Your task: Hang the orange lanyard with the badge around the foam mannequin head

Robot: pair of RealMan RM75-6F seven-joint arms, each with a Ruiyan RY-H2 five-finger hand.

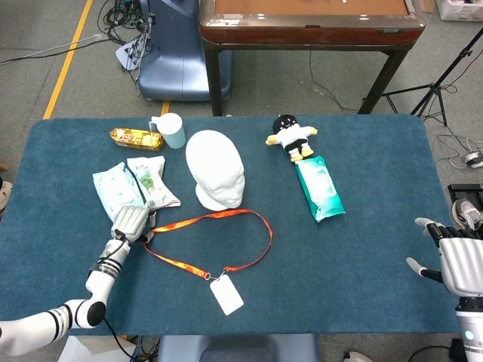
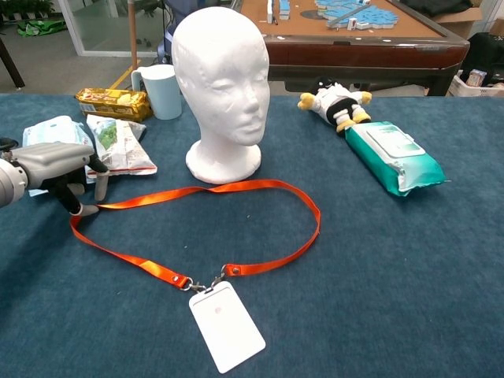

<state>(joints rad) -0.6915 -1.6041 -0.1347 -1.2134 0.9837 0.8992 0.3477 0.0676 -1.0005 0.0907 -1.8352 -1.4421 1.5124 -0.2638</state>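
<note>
The white foam mannequin head (image 1: 216,179) (image 2: 219,83) stands upright at mid-table. In front of it the orange lanyard (image 1: 226,214) (image 2: 236,187) lies in a wide loop on the blue cloth. Its white badge (image 1: 226,294) (image 2: 227,324) lies flat at the near end. My left hand (image 1: 130,223) (image 2: 59,169) is at the loop's left end, fingers curled, pinching the strap just off the cloth. My right hand (image 1: 456,260) hovers by the table's right edge with fingers apart and nothing in it; the chest view does not show it.
Two wipe packets (image 1: 136,188) (image 2: 110,142) lie just behind my left hand. A snack bag (image 1: 136,137) and a pale cup (image 1: 171,130) stand further back. A plush toy (image 1: 290,137) and a teal wipes pack (image 1: 319,188) lie right of the mannequin head.
</note>
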